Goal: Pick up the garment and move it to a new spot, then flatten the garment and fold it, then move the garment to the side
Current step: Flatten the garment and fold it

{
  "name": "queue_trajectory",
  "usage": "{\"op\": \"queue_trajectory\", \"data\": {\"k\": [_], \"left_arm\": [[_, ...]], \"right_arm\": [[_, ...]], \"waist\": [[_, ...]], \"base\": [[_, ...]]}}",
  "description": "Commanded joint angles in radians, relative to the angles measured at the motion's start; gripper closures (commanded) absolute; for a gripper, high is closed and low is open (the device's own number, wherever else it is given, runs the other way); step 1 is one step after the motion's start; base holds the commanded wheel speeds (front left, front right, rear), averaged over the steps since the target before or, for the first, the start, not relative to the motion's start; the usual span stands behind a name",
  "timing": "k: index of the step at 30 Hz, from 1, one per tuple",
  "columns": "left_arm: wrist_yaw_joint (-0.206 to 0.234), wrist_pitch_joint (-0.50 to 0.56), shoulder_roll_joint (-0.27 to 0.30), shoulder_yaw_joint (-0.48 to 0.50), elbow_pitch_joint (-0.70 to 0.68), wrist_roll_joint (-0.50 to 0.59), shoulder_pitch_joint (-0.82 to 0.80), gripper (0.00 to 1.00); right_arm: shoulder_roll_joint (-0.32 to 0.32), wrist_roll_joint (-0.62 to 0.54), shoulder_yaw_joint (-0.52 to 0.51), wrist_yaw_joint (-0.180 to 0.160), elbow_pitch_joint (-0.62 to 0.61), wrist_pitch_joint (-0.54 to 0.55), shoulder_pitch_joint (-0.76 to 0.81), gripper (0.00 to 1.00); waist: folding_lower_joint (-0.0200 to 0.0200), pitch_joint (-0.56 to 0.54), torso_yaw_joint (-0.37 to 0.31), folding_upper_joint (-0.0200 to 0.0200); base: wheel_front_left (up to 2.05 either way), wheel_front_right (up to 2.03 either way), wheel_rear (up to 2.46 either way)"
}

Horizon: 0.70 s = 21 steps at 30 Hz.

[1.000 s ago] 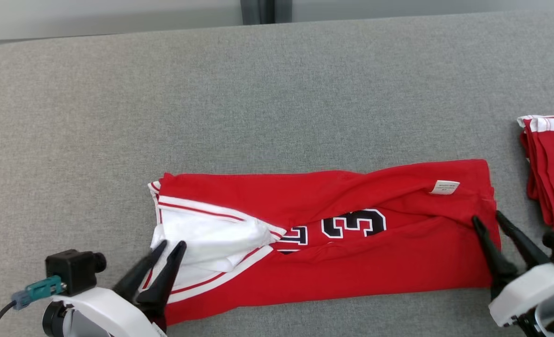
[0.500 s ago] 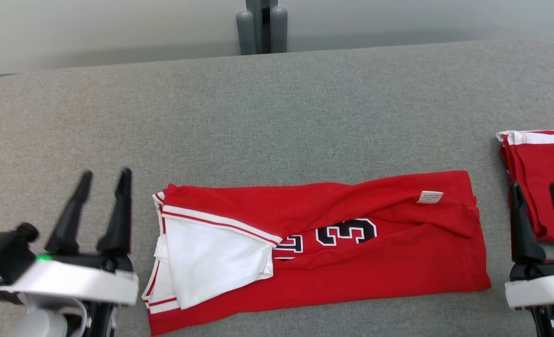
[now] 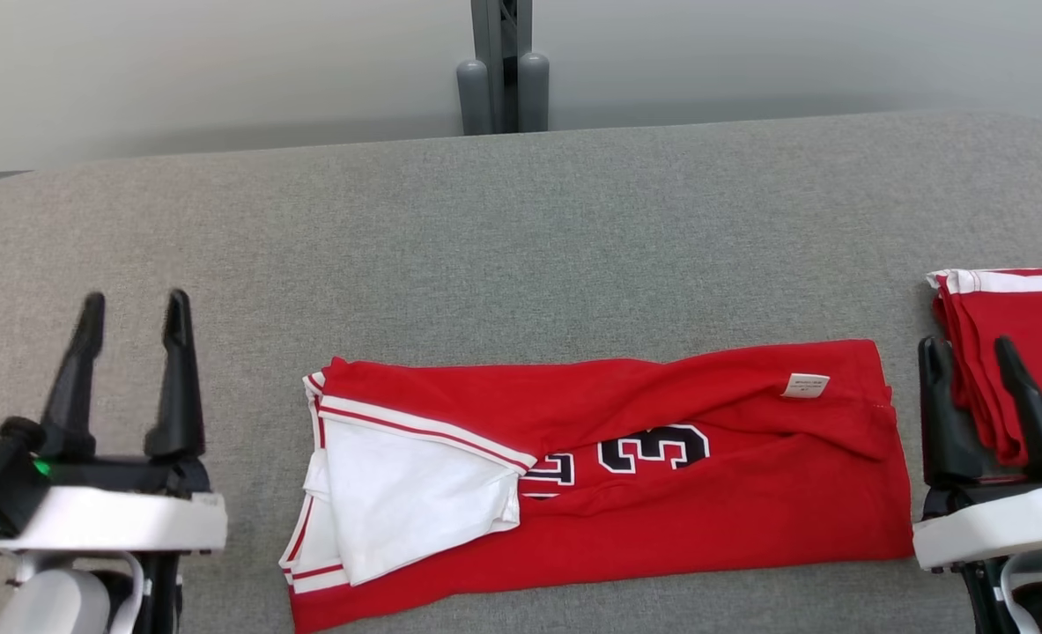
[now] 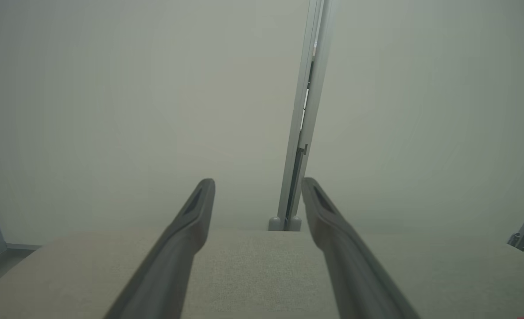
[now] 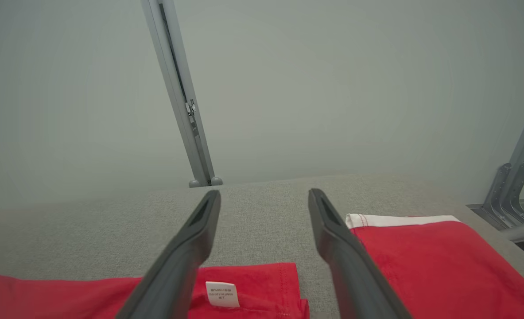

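Observation:
The garment is a red jersey with white trim and black numbers, folded into a long strip across the near part of the grey table. Its white inside shows at the left end, and a small white label lies near the right end. My left gripper stands open to the left of the garment, apart from it, with nothing between its fingers. On the other side my right gripper is open just past the garment's right edge, also holding nothing. The right wrist view shows the garment's right end below the right gripper.
A second folded red garment with a white band lies at the table's right edge, behind my right fingers. A grey post stands behind the table's far edge in front of a pale wall. Metal frame legs stand off the table's right side.
Both grippers let go of the garment's ends, opened wide and drew back outward. The garment lies flat where it was released. The head camera tilted up, showing more wall.

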Motion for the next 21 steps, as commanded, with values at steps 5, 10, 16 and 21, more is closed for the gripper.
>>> {"op": "queue_trajectory", "data": {"k": [5, 10, 16, 21], "left_arm": [[-0.052, -0.003, -0.018, 0.008, 0.061, 0.044, 0.028, 0.00], [-0.083, -0.003, -0.037, 0.023, 0.093, 0.065, 0.030, 0.00], [-0.112, -0.003, -0.054, 0.034, 0.115, 0.076, 0.022, 0.00], [-0.126, -0.003, -0.061, 0.038, 0.125, 0.085, 0.009, 0.00]], "right_arm": [[-0.002, -0.009, 0.005, 0.000, 0.042, 0.006, 0.005, 0.00], [0.000, -0.007, 0.005, 0.000, 0.063, 0.003, 0.004, 0.00], [-0.006, -0.002, 0.010, 0.000, 0.072, 0.002, -0.006, 0.00], [-0.019, 0.019, 0.023, 0.000, 0.081, 0.009, -0.022, 0.00]], "waist": [[0.0000, -0.008, 0.003, 0.0000], [0.0000, -0.011, 0.006, 0.0000], [0.0000, -0.011, 0.007, 0.0000], [0.0000, -0.002, 0.008, 0.0000]], "base": [[0.00, 0.00, 0.00], [0.00, 0.00, 0.00], [0.00, 0.00, 0.00], [0.00, 0.00, 0.00]]}}
